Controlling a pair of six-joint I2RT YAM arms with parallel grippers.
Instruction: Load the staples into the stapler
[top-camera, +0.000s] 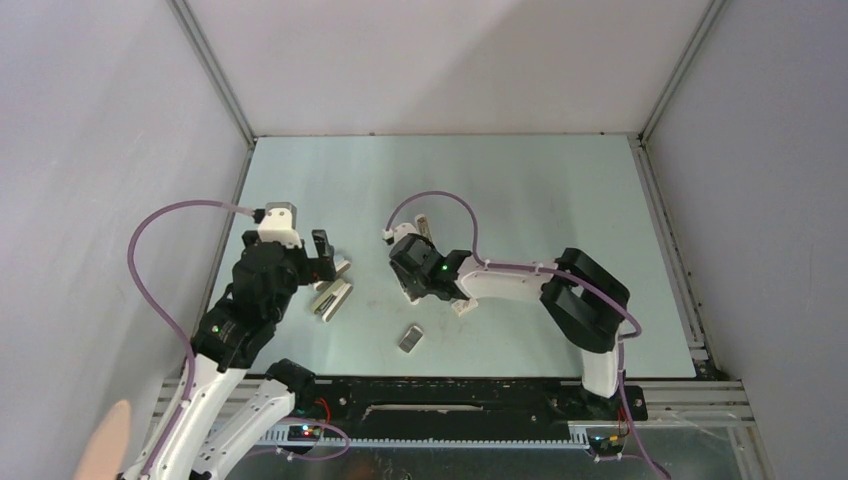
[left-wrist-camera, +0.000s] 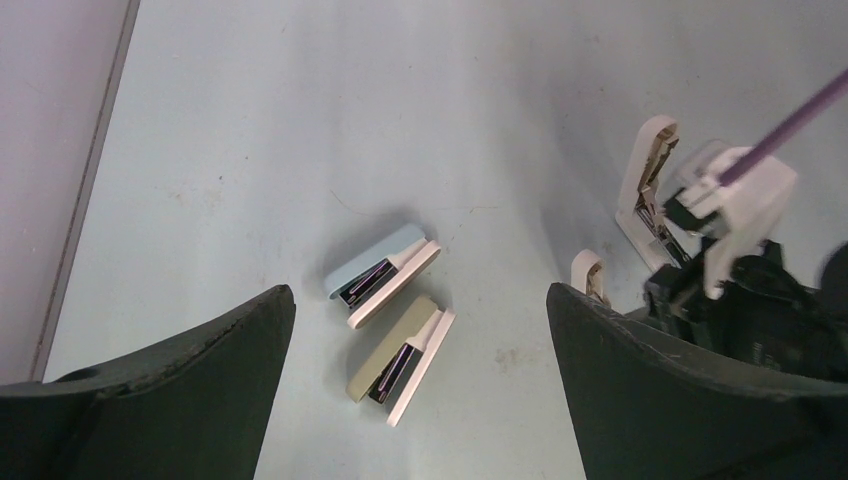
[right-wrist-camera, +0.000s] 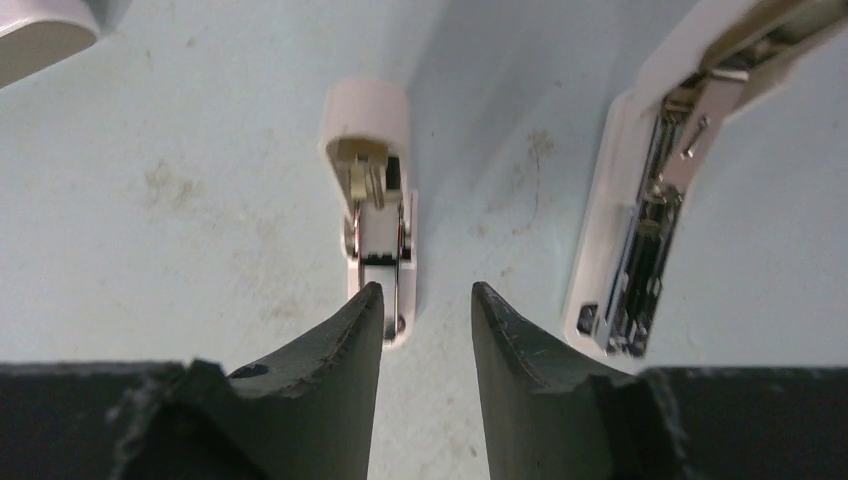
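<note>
The slim white stapler (right-wrist-camera: 640, 200) lies hinged open on the table, its dark metal channel showing. It also shows in the left wrist view (left-wrist-camera: 645, 190) and in the top view (top-camera: 422, 225). My right gripper (right-wrist-camera: 425, 295) is open and empty, its tips just short of a second open white stapler (right-wrist-camera: 375, 200), with the first to its right. In the top view the right gripper (top-camera: 410, 280) is at mid-table. The grey staples block (top-camera: 411, 337) lies nearer the arms, apart from both grippers. My left gripper (left-wrist-camera: 420, 292) is wide open and empty, at the left (top-camera: 328, 258).
Two more staplers, one with a blue top (left-wrist-camera: 385, 272) and one with a beige top (left-wrist-camera: 400, 355), lie side by side under the left gripper. A small white box (top-camera: 463, 307) sits beside the right arm. Grey walls enclose the table (top-camera: 560, 190) on three sides.
</note>
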